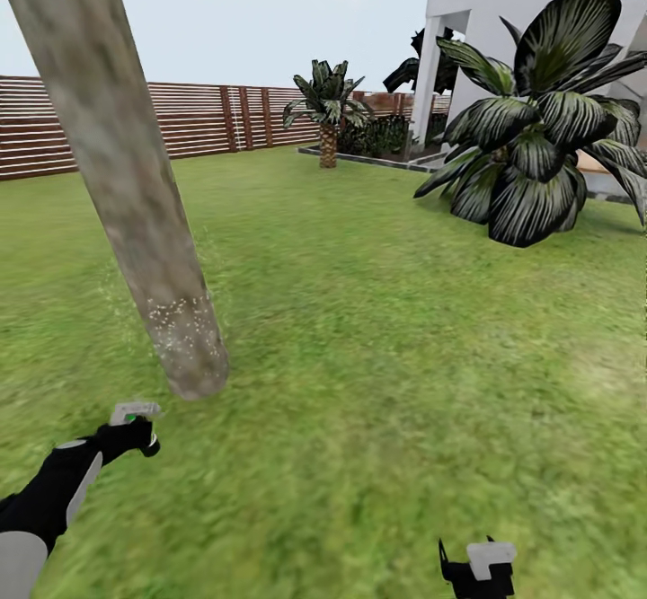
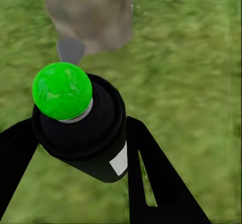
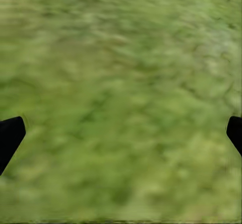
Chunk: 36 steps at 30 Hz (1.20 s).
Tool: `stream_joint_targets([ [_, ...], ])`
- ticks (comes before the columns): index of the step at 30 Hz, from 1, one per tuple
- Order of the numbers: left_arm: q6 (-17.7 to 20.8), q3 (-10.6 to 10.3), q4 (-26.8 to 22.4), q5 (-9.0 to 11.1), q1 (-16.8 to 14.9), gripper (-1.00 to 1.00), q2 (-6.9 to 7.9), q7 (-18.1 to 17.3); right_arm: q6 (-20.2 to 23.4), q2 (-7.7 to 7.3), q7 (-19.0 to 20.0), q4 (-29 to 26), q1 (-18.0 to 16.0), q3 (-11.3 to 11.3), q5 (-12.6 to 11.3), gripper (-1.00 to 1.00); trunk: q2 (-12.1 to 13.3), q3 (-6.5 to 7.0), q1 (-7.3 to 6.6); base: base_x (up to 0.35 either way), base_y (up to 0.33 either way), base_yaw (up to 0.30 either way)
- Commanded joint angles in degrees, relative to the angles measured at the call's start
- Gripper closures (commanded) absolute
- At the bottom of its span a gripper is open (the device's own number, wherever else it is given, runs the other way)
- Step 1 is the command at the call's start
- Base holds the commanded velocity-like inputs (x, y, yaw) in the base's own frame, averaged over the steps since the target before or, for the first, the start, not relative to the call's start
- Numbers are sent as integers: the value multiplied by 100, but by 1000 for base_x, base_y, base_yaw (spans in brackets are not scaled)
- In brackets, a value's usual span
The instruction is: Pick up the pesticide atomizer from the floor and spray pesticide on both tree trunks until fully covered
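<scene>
— Green grass lawn [image 1: 377, 383] covers almost all the ground, with a brown slat fence [image 1: 207, 118] far behind and a white house [image 1: 521, 15] at the right. What stands close to the robot?

— One tree trunk [image 1: 117, 177], thick and mottled grey-brown, leaning in the head view. Near its base I see fine white specks of pesticide [image 1: 180, 321] scattered on the bark, and some faint ones in the air beside it.

— And where is the pesticide atomizer [image 2: 83, 128]?

— It sits between the two dark fingers of the left gripper [image 1: 135, 424], which is closed around its black body. Its green round spot faces the wrist camera, and a grey nozzle points toward the trunk base. The bottle is near the trunk but apart from it.

— How about the right gripper [image 1: 481, 563]?

— It is low over the grass, well apart from the trunk. Its fingertips [image 3: 10, 136] appear at the two far edges of the right wrist view, spread wide, with nothing between them.

— Other plants?

— A broad-leaved striped plant [image 1: 539, 132] by the house, and a small palm [image 1: 328, 110] before the fence.
</scene>
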Motion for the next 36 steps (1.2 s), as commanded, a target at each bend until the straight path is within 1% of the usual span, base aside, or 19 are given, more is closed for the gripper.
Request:
stream_joint_targets([
  [1,-218,-133,130,-134,-1,100,14,-280,2,21,9,-24,0,-1,5,-100,0,0,0,-117,0,0],
  [4,-766,-256,314,-335,13,100,39,-721,18,37,68,-325,1,167,29,-100,0,0,0,-35,0,0],
  [6,-1193,-274,422,-879,111,100,65,-1511,181,42,652,-719,-104,798,29,-100,0,0,0,-4,0,0],
  [7,-1279,-274,434,-1148,118,100,67,-1809,350,42,954,-805,-225,959,25,-100,0,0,0,-1,0,0],
  [8,-1333,-271,441,-1416,120,100,68,-2083,551,43,1331,-887,-366,1068,22,-100,0,0,0,0,0,0],
  [9,-1380,-269,445,-1719,121,100,68,-2406,776,53,1959,-971,-535,1138,21,-100,0,0,0,0,0,0],
  [11,-1408,-273,447,-2073,110,100,69,-2889,946,80,3055,-1114,-752,1182,24,-100,0,0,0,0,0,0],
  [13,-1457,-274,406,-2242,98,100,67,-3408,988,86,3939,-1227,-878,1203,40,-100,0,0,0,0,0,0],
  [14,-1520,-275,396,-2256,97,100,64,-3491,991,87,4071,-1252,-891,1229,42,-100,0,0,0,0,0,0],
  [15,-1719,-276,384,-2289,96,100,61,-3624,994,80,4258,-1287,-907,1387,45,-100,0,0,0,0,0,0],
  [17,-1812,-306,379,-2399,102,100,49,-3684,996,64,4326,-1304,-912,1542,45,-100,0,0,0,0,0,0],
  [19,-1814,-548,398,-2707,104,100,6,-3824,996,51,4337,-1311,-916,1600,45,-100,0,0,0,0,0,0],
  [21,-1797,-680,403,-2818,99,100,-30,-3943,996,66,4350,-1306,-915,1675,82,-100,0,0,0,0,0,0],
  [22,-1796,-696,401,-2825,98,100,-36,-3958,994,67,4353,-1304,-915,1766,149,-100,0,0,0,0,0,0],
  [25,-1798,-848,375,-2863,87,100,-137,-4011,996,84,4352,-1299,-915,2276,467,-100,0,0,0,0,0,0],
  [26,-1793,-996,372,-2889,83,100,-170,-4017,996,85,4352,-1297,-914,2327,497,100,0,0,0,0,0,0],
  [28,-1781,-1326,369,-2928,82,100,-239,-4013,996,91,4357,-1301,-917,2377,524,100,0,0,0,0,0,0],
  [31,-1776,-1446,376,-2954,79,100,-335,-4011,996,116,4388,-1304,-917,2395,541,100,0,0,0,0,0,0],
  [36,-1699,-1580,384,-3486,52,100,-577,-3981,1010,400,4719,-1638,-918,2399,1045,100,0,0,0,0,0,0],
])
